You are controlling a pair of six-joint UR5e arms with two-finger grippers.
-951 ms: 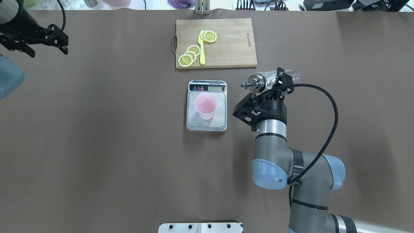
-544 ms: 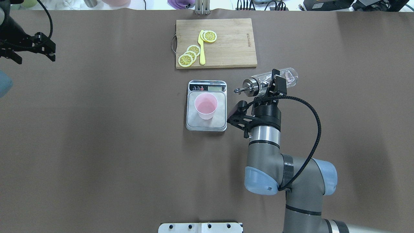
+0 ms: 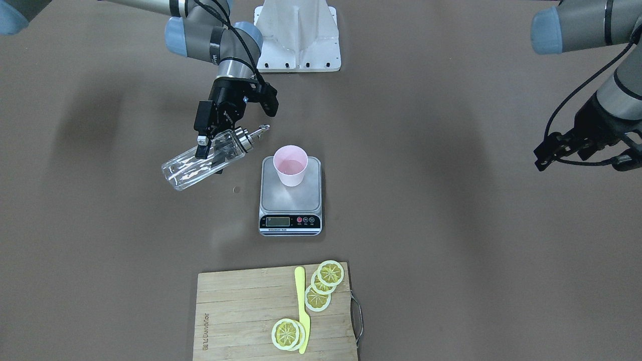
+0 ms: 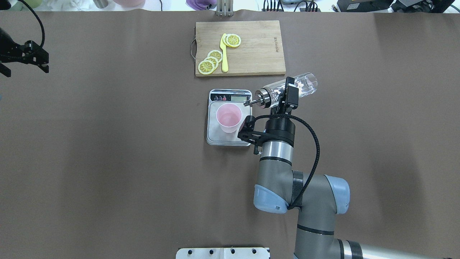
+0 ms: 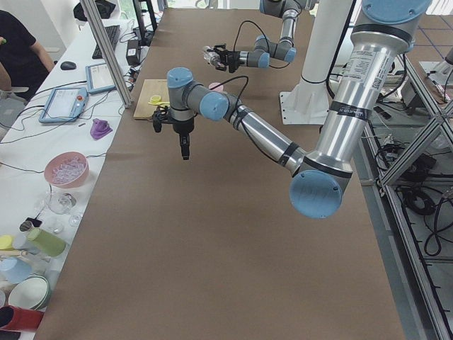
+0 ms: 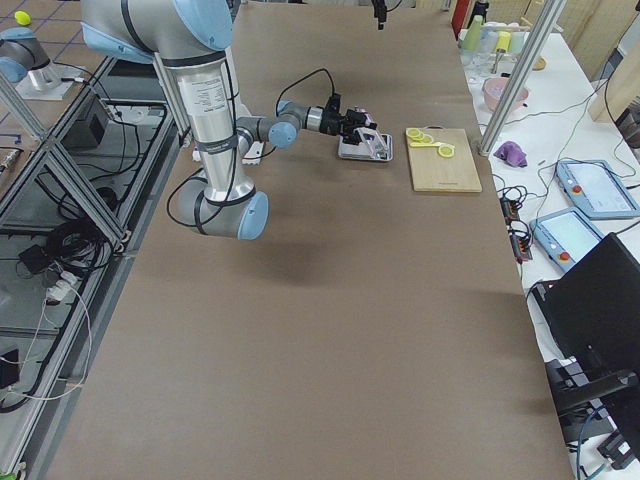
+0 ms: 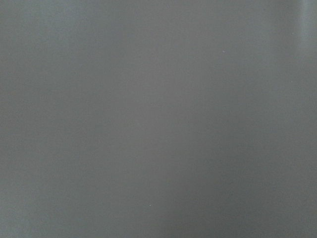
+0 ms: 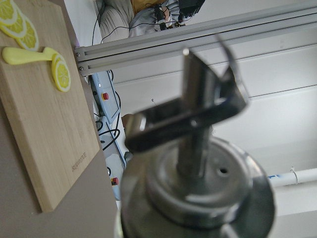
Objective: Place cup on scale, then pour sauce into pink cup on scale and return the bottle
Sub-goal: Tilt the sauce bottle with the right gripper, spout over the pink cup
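The pale pink cup (image 4: 229, 117) stands upright on the grey scale (image 4: 220, 137), also in the front view, cup (image 3: 290, 166) on scale (image 3: 291, 199). My right gripper (image 4: 289, 96) is shut on the clear glass bottle (image 4: 300, 85), held above the table and tilted almost level. Its silver spout (image 4: 250, 103) points at the cup and hangs over the scale's back right corner, short of the rim. In the front view the bottle (image 3: 188, 170) shows clear liquid. The right wrist view shows the spout cap (image 8: 198, 193) close up. My left gripper (image 4: 24, 68) is open and empty at the far left edge.
A wooden cutting board (image 4: 258, 46) with lemon slices (image 4: 210, 62) and a yellow knife (image 4: 224, 54) lies just behind the scale. The robot's base plate (image 3: 298, 35) is at the robot's side of the table. The left wrist view shows only brown table.
My right arm has carried the bottle leftwards, bringing the spout from beside the scale to over its corner. My left arm has drawn further back to the left edge.
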